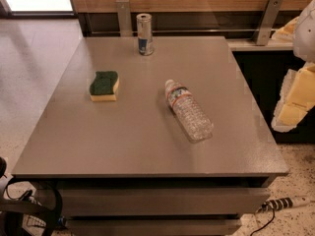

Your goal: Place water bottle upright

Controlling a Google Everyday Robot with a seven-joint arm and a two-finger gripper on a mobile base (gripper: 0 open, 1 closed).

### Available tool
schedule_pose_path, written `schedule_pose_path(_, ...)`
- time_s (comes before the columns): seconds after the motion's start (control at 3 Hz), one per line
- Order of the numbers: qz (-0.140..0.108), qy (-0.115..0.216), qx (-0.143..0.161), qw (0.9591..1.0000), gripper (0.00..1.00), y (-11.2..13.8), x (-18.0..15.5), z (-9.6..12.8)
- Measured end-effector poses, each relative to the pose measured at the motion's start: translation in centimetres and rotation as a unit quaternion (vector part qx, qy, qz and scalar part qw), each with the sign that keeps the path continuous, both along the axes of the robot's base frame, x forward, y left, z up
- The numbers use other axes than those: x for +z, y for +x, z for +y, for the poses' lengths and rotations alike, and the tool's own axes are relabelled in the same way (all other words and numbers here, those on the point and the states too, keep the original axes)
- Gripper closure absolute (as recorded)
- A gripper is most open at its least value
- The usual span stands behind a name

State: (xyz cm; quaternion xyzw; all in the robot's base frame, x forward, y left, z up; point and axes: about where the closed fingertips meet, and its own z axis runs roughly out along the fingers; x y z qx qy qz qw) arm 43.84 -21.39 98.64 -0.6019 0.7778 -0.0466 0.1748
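Observation:
The water bottle (188,110) lies on its side on the grey table (147,146), right of the middle. It is clear and ribbed, with a red-and-dark label band. Its white cap points toward the far left and its base toward the near right. My gripper (294,100) shows as a white and yellowish shape at the right edge of the view. It hangs beyond the table's right edge, well apart from the bottle and holding nothing that I can see.
A slim silver-and-blue can (144,27) stands upright at the table's far edge. A green-and-yellow sponge (104,86) lies flat at the left middle. A wooden wall with metal brackets (268,14) runs behind. A power strip (285,203) lies on the floor at the right.

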Motion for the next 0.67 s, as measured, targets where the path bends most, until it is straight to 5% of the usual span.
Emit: schedule_pose_path(0.67, 0.001, 0.01, -0.01, 0.9999, 0.0, 0.54, 0.35, 0.2)
